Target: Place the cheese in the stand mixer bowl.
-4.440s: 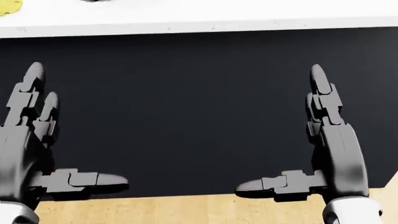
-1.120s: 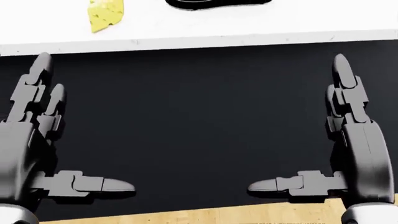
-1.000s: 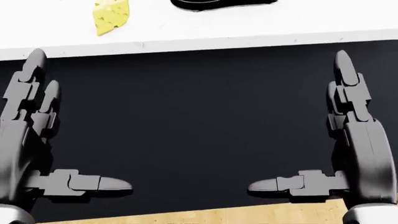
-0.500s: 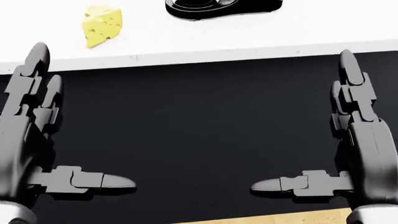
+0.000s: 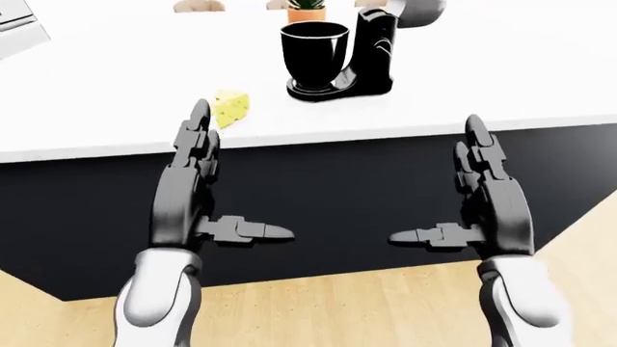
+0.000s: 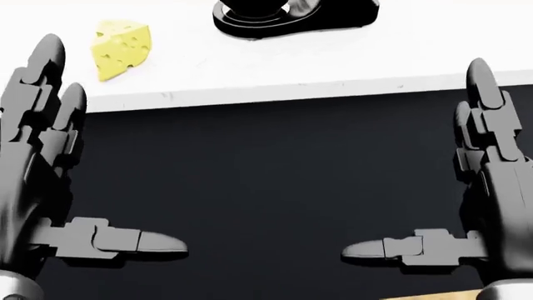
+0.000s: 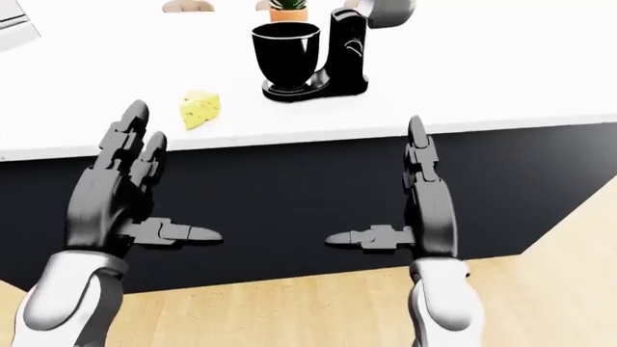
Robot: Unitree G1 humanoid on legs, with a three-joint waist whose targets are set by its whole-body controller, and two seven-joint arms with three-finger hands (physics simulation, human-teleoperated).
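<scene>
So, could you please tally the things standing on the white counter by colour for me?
Yellow: 1, the cheese wedge.
Black: 1, the stand mixer with its bowl.
Orange: 1, the plant pot at the top edge.
Total: 3. Two tan shapes at the top edge are too cut off to name.

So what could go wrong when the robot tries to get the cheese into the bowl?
The cheese lies near the counter edge, so a clumsy push from the open left hand might knock it off. The mixer bowl is tall and narrow, beside the tilted-back mixer head, so the drop could miss.
</scene>
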